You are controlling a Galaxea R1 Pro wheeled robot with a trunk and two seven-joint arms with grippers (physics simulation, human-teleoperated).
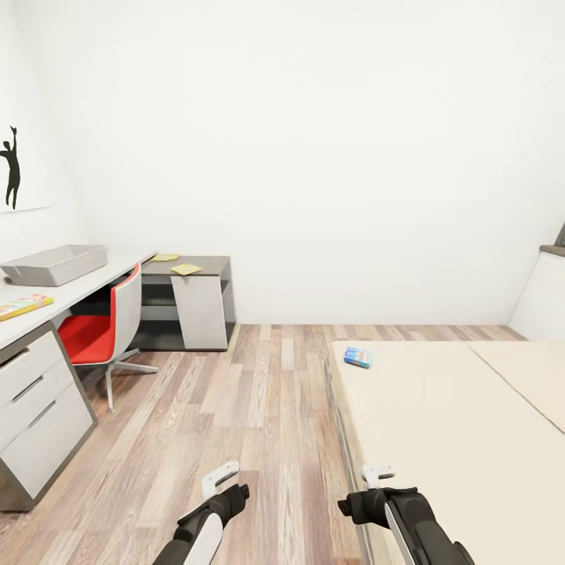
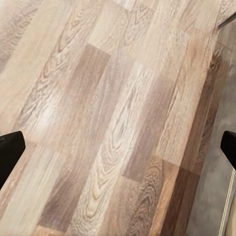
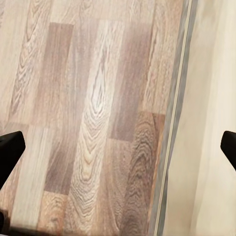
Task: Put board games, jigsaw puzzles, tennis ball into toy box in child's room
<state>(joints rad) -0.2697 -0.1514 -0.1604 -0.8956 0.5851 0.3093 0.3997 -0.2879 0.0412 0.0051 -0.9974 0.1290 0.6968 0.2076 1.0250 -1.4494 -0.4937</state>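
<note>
1 blue board game (image 1: 358,357) on the bed (image 1: 455,439), 1 toy box (image 1: 55,264) on the table (image 1: 71,294); both grippers' fingers (image 2: 10,152) spread, empty.

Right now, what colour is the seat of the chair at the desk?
Red, inside a white shell; the chair shows best in the head view.

left arm (image 1: 205,527): white shell on the forearm, black wrist housing, lower left of centre in the head view
left gripper (image 1: 220,476): black fingers, pale grey-white bracket at the wrist
right arm (image 1: 412,522): black casing with a white strip along it, lower right of centre
right gripper (image 1: 377,474): black fingers, short pale grey-white bracket at the wrist
fingertips (image 2: 10,150): black, blunt, at the side edges of both wrist views
</note>
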